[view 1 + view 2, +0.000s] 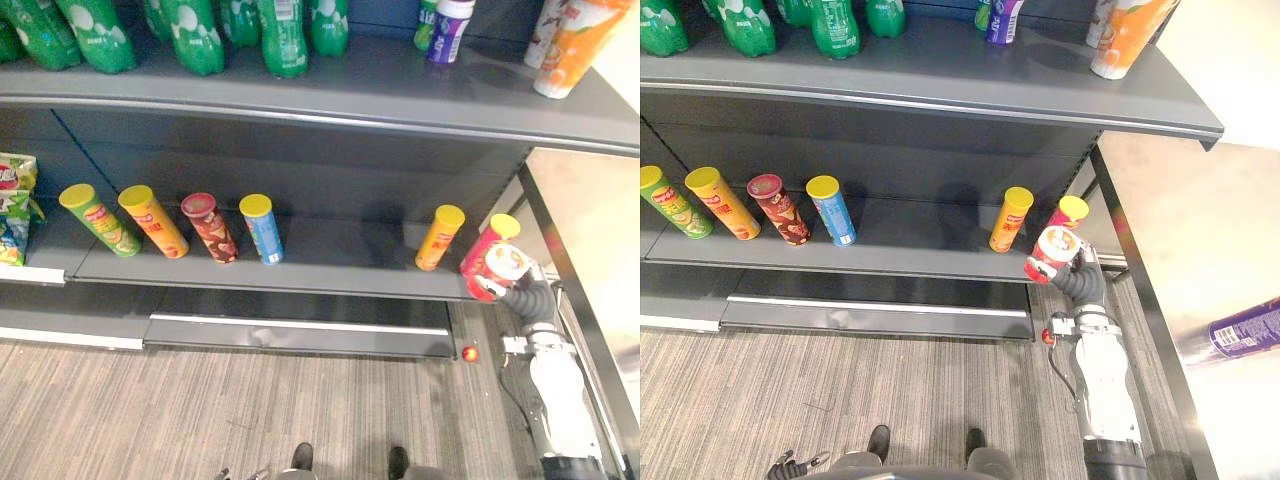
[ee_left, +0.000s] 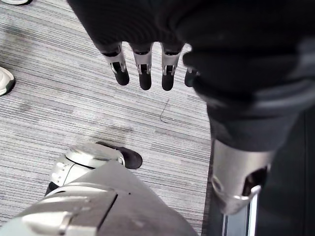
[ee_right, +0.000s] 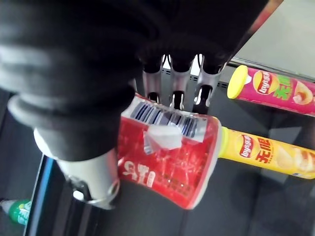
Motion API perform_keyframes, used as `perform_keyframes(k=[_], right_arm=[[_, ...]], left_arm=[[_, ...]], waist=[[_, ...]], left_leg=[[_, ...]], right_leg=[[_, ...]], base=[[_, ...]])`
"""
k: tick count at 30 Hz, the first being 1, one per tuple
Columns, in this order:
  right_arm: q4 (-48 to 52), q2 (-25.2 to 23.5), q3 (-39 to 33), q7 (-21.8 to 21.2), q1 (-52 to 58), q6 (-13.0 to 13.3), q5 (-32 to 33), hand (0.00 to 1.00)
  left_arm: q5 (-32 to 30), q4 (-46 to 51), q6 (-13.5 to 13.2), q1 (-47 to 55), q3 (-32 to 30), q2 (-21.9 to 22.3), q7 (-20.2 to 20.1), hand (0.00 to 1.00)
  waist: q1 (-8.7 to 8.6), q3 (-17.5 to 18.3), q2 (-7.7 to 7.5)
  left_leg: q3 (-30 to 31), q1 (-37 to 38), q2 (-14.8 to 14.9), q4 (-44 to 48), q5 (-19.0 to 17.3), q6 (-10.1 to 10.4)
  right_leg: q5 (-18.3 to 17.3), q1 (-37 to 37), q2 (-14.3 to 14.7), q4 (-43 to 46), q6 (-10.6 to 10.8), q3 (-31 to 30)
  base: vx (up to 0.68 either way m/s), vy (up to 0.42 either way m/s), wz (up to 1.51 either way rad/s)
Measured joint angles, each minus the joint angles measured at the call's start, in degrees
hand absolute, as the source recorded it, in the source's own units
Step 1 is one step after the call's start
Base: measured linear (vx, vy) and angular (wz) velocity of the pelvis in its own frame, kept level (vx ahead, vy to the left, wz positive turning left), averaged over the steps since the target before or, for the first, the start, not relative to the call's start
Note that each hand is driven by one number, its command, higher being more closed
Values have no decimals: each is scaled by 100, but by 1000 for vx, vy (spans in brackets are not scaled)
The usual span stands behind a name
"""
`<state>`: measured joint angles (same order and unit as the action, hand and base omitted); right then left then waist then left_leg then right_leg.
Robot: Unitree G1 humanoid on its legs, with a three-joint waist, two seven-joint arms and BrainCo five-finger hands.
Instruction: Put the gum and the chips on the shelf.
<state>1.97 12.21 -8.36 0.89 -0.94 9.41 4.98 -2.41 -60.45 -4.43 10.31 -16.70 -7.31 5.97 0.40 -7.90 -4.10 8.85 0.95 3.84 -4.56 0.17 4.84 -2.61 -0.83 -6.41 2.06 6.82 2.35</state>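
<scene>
Stocking run: the robot's right hand (image 1: 1078,270) grasps a red gum tub (image 1: 1053,252), its fingers (image 3: 174,93) and thumb clamped round it. The tub is at the front edge of the lower shelf (image 1: 330,262), just beside a pink chips can (image 1: 485,245) and near an orange chips can (image 1: 440,237). The left hand (image 2: 142,69) hangs over the floor with its fingers slack. Placing the gum appears to be the step in hand. The next move would be to set the tub on bare shelf without knocking the cans, then let go.
</scene>
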Motion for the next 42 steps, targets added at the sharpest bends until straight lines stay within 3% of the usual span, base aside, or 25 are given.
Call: perform_keyframes(k=[11, 27, 37, 42], right_arm=[[-25, 75, 574, 175, -1160, -143, -1, 100], [-106, 735, 901, 392, -3178, -183, 66, 100], [-985, 951, 1105, 418, -3892, -421, 277, 100], [-2077, 1008, 1072, 675, -4811, -565, 295, 100]], left_arm=[[-12, -26, 13, 27, -95, -14, 21, 0], [1, -59, 160, 84, -162, 43, 56, 0], [2, -69, 211, 85, -151, 38, 59, 0], [7, -63, 210, 69, -140, 34, 73, 0]], waist=[[140, 213, -46], [199, 426, -95], [210, 525, -207], [299, 525, -207]], left_leg=[[-73, 129, 11, -121, 42, 1], [134, 101, 163, -130, 81, 73], [69, 107, 217, -131, 100, 104], [83, 17, 293, -131, 120, 159]], right_leg=[[80, 99, 12, -113, 22, -97], [147, 213, 160, -209, -51, 104], [179, 194, 213, -231, -96, 53], [237, 176, 291, -314, -160, 74]], base=[[-15, 3, -4], [-18, -14, 6], [-22, -8, -3], [-5, -5, 1]])
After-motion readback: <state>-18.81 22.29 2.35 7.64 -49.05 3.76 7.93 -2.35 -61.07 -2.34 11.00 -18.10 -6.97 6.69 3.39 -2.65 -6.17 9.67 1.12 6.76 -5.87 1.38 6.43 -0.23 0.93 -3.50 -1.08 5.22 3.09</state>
